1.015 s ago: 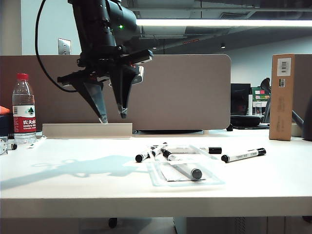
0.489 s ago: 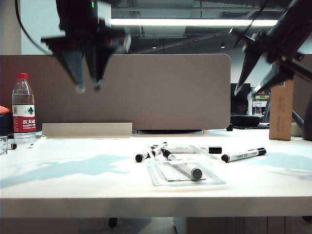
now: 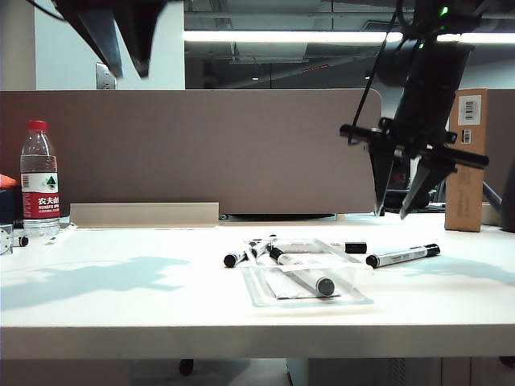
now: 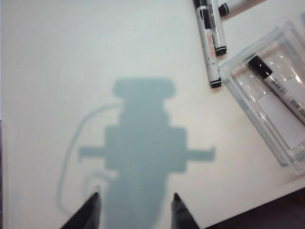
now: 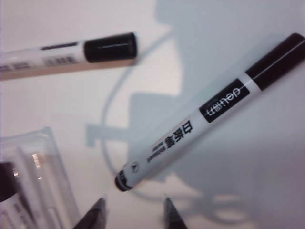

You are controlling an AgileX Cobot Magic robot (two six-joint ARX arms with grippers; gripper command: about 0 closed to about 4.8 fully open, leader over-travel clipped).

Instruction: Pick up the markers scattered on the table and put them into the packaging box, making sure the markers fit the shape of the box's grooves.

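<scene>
The right pincer (image 3: 396, 215), spread and empty at right, hovers above a marker (image 3: 401, 256); next it should descend; the left pincer (image 4: 136, 210), spread, waits upper left.

A: What does the right gripper (image 3: 396, 214) look like?
B: Black, with tapered, pointed fingers (image 3: 381, 189) under a crossbar, a green light and a black cable above.
A: The left gripper (image 4: 134, 207)?
B: Dark wedge-shaped fingers (image 4: 90, 210), likewise.

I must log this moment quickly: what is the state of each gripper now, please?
Left gripper: open, holding nothing, high above the table.
Right gripper: open, holding nothing, above a marker.
</scene>
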